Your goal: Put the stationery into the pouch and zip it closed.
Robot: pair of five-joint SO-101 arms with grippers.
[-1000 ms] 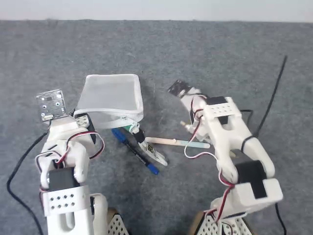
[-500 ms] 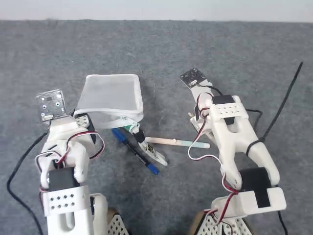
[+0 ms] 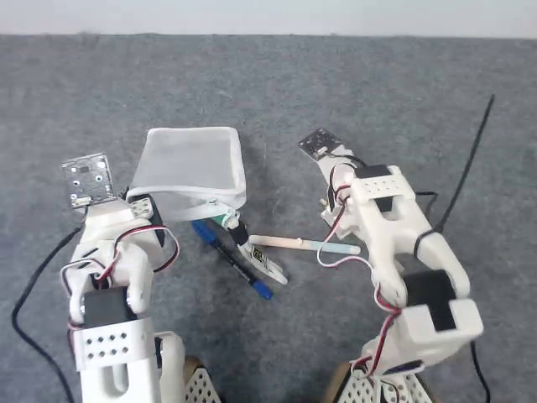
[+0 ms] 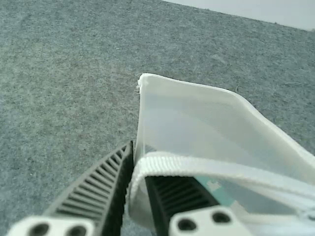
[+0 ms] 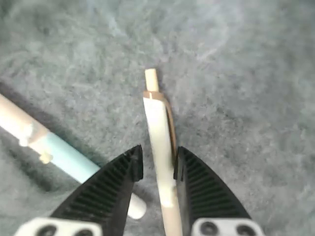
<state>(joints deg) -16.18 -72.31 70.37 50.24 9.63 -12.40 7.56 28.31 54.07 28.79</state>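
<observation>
A white mesh pouch (image 3: 191, 164) lies left of the table's middle, its mouth facing the arms. My left gripper (image 4: 139, 164) is shut on the pouch's webbing rim (image 4: 206, 169), and something green shows inside. My right gripper (image 5: 156, 162) is part open around a white pen (image 5: 158, 123) with a tan clip, tip pointing away. A cream pen with a pale blue end (image 3: 302, 244) lies on the carpet beside it, also seen at close range (image 5: 54, 150). A blue pen (image 3: 233, 258) and a white labelled pen (image 3: 262, 259) lie just outside the pouch mouth.
Grey carpet (image 3: 394, 92) covers the table. The right arm (image 3: 382, 210) stands over the pale blue end of the cream pen. Black cables run along both outer sides, one at the right (image 3: 470, 159).
The right arm's wrist swung out to the right and farther away, then came partly back toward the pens. The left arm, the pouch and the loose pens kept still.
</observation>
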